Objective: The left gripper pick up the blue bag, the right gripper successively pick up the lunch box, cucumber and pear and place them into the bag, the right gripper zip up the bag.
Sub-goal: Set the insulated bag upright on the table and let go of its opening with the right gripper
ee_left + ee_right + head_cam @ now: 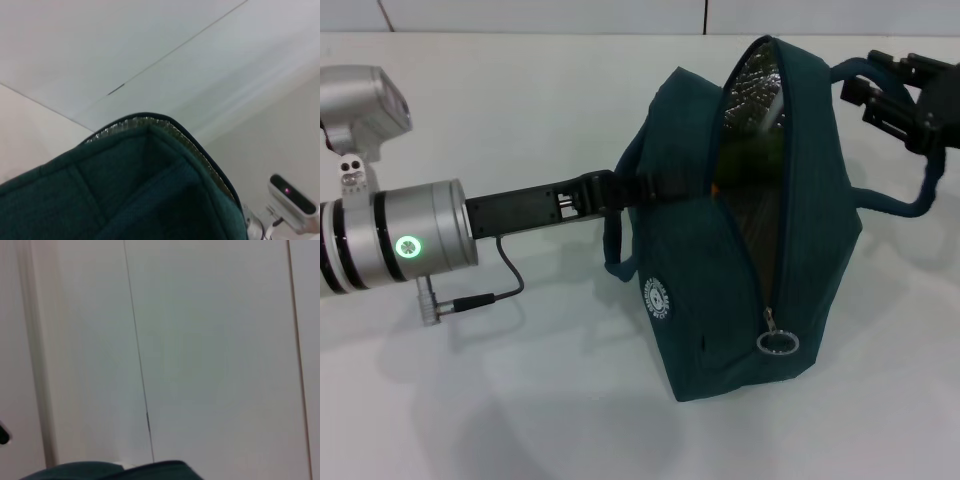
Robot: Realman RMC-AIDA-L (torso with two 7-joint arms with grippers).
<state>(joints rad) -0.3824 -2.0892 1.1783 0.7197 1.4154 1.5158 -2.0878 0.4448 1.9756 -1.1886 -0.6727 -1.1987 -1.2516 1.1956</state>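
The blue bag (720, 290) hangs in the middle of the head view, and its teal fabric fills the low part of the left wrist view (130, 190). My left gripper (620, 190) is shut on the bag's left side by a handle strap. The zipper stands open along the upper part, showing silver foil lining (755, 90), and its ring pull (777, 343) hangs low. An orange patch (718, 182) and a greenish one (767, 150) show inside. I cannot tell whether they are the pear and cucumber. The lunch box is out of view. My right gripper (880, 95) sits at the bag's far-right handle loop (920, 200).
A white table (520, 400) lies under the bag, with a pale wall behind it. A thin black cable (490, 295) hangs under my left arm's silver cuff (410, 240). A sliver of the bag (125, 471) shows in the right wrist view.
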